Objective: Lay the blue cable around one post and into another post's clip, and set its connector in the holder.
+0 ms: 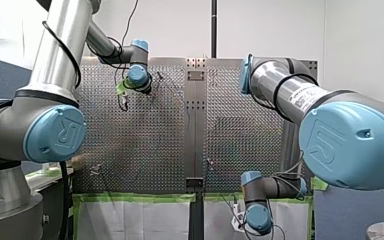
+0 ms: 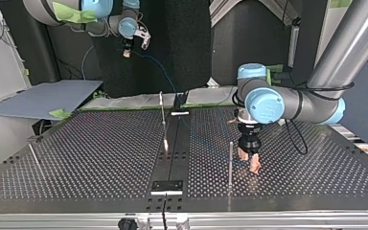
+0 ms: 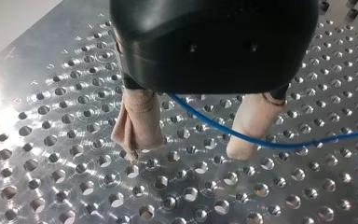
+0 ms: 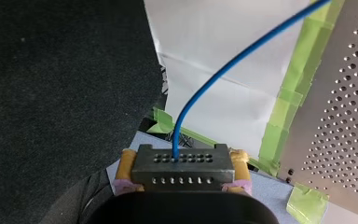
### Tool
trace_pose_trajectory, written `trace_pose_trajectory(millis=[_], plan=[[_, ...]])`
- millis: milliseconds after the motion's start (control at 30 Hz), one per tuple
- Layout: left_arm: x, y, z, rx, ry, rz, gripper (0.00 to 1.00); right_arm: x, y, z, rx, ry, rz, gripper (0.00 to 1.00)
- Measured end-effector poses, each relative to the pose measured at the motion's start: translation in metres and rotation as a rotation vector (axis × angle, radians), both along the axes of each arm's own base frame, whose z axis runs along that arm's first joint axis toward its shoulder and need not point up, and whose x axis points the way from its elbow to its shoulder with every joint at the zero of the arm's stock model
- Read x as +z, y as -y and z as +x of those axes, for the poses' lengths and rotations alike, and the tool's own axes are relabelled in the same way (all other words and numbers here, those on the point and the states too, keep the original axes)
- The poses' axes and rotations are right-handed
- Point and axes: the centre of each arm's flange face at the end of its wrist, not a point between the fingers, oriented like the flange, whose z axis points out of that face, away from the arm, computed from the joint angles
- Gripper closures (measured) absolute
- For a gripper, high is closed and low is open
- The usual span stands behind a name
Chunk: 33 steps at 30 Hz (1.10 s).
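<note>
1. My right claw [image 4: 183, 173] is clamped on the dark connector [image 4: 182, 163] — a yellow pad at each end — held out past the edge of the perforated surface [image 4: 345, 116].
2. The blue cable [image 4: 176, 137] leaves the connector and curves away toward the surface.
3. My left claw [image 3: 186, 151] is apart, low over the surface — the cable runs unclamped between its beige fingers [image 3: 137, 121], just beside a thin post [image 2: 230, 163].
</note>
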Motion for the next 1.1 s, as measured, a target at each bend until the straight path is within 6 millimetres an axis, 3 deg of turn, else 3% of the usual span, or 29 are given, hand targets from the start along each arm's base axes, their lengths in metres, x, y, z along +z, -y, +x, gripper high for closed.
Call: trace_pose_trajectory(millis=[300, 567, 1100], plan=[[0.000, 0.000, 0.000, 0.000, 0.001, 0.000, 0.00, 0.024, 0.003, -0.008, 0.027, 0.049, -0.045, 1.00], [0.000, -0.001, 0.000, 0.001, -0.001, 0.000, 0.00, 0.055, 0.041, -0.006, 0.044, 0.111, -0.134, 1.00], [0.000, -0.001, 0.000, 0.001, -0.002, 0.000, 0.00, 0.128, 0.106, -0.040, 0.058, 0.171, -0.208, 1.00]])
